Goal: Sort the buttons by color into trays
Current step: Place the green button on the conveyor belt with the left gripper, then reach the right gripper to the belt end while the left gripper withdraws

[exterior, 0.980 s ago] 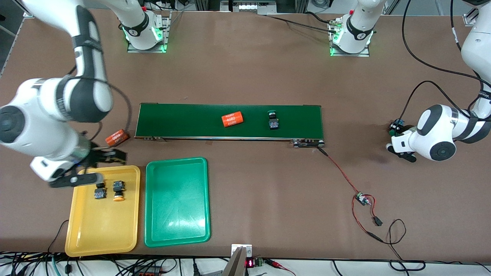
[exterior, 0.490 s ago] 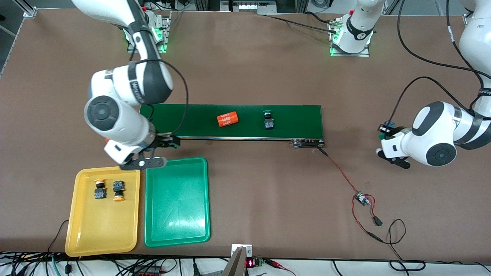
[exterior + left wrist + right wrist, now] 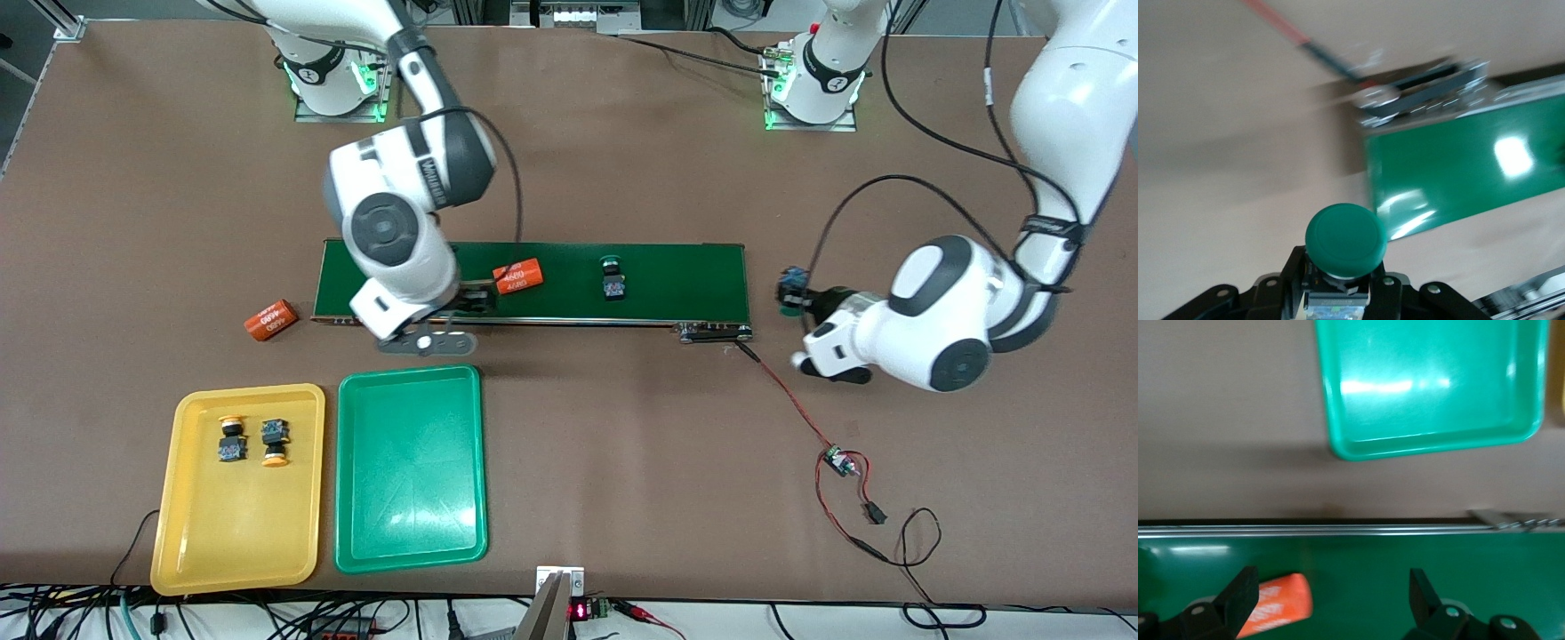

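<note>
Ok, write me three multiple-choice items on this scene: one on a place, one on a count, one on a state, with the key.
1. Where is the free green button?
A. on the conveyor belt
B. in the green tray
C. on the bare table

2. How many buttons lie in the yellow tray?
A. none
B. two
C. four

3. What is the left hand doing?
A. hanging open
B. shut on an orange cylinder
C. shut on a green button

Key: 1 A, it lies on the belt beside an orange cylinder. 2 B, two yellow-capped buttons lie side by side there. 3 C, the left wrist view shows the green cap between its fingers; the right hand is open over the belt.
</note>
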Controlling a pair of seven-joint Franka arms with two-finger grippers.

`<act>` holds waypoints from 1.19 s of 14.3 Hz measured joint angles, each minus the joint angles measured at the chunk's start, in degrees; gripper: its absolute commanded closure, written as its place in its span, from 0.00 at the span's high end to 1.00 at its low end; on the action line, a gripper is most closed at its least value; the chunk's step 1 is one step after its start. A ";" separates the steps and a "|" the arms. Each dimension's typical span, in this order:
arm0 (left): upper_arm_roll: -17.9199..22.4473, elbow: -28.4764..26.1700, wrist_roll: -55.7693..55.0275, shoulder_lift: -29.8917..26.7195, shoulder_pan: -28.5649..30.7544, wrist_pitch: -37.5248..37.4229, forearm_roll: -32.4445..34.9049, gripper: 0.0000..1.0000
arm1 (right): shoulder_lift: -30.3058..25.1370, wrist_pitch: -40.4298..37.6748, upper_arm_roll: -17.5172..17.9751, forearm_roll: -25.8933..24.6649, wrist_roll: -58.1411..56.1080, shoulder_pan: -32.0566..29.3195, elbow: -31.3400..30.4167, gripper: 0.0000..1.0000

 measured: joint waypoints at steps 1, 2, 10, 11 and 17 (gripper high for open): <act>0.17 -0.05 -2.97 0.47 -2.40 1.71 -0.50 0.34 | 0.74 1.28 0.03 0.00 2.59 1.56 -0.03 1.00; 0.44 -0.08 -5.93 0.98 -4.96 3.05 -0.59 0.34 | 1.52 2.35 0.04 0.00 4.75 2.99 -0.05 1.00; 4.25 -0.52 -12.46 3.10 -13.07 5.28 -0.60 0.83 | 5.50 6.47 0.03 0.00 10.45 9.60 -0.06 1.00; 4.31 -0.52 -12.46 3.32 -12.91 5.28 -0.60 1.00 | 5.55 6.89 0.03 0.00 10.75 9.91 -0.06 1.00; 4.04 1.12 -13.98 3.07 -11.70 3.59 -0.62 1.00 | 5.74 7.53 0.02 1.93 11.43 10.65 -0.06 1.00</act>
